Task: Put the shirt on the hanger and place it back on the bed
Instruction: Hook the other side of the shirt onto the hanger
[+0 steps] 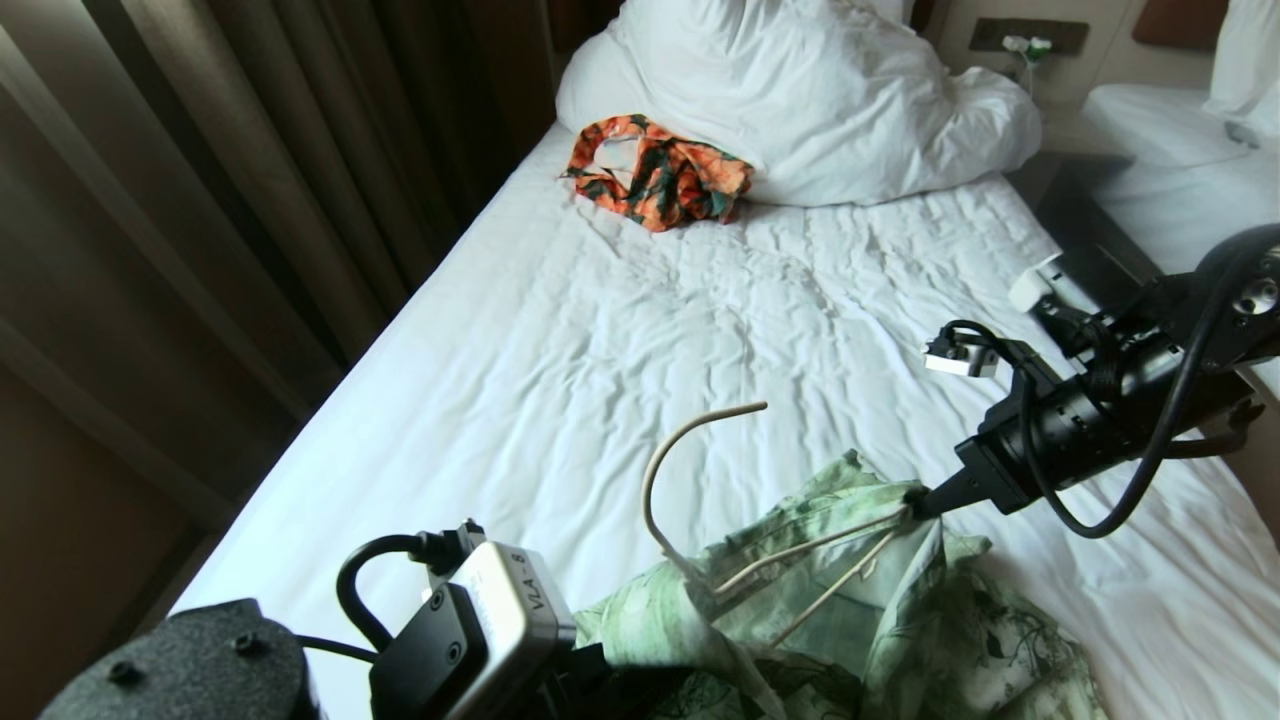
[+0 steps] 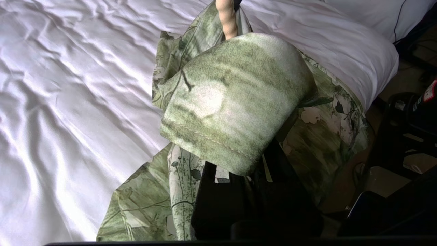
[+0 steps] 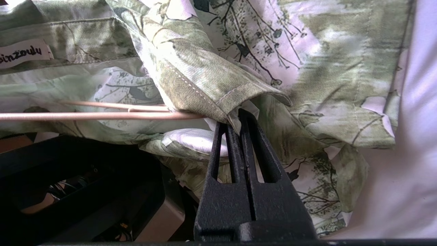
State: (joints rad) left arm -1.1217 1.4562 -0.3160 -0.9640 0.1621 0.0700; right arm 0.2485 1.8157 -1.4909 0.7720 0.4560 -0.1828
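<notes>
The bed [image 1: 620, 330], with a wrinkled white sheet, fills most of the head view; dark curtains [image 1: 200, 200] hang along its left side. A rumpled white pillow [image 1: 800, 90] lies at the headboard end, with a small orange-and-dark-green garment [image 1: 655, 172] bunched against its near left edge. The green-and-white leaf-print shirt [image 1: 900, 620] is gathered in a heap at the near end of the bed, partly draped over the hanger [image 1: 690, 450], whose curved hook rises free above the fabric while its thin arms run under the cloth.

The right pincer [image 1: 915, 500] reaches in from the right, its tips together and clamped on a hemmed fold of the shirt right at the hanger's wire. The left pincer [image 2: 252, 164] sits low at the near edge, closed, its tips buried under a shirt fold; what it grips cannot be told.
</notes>
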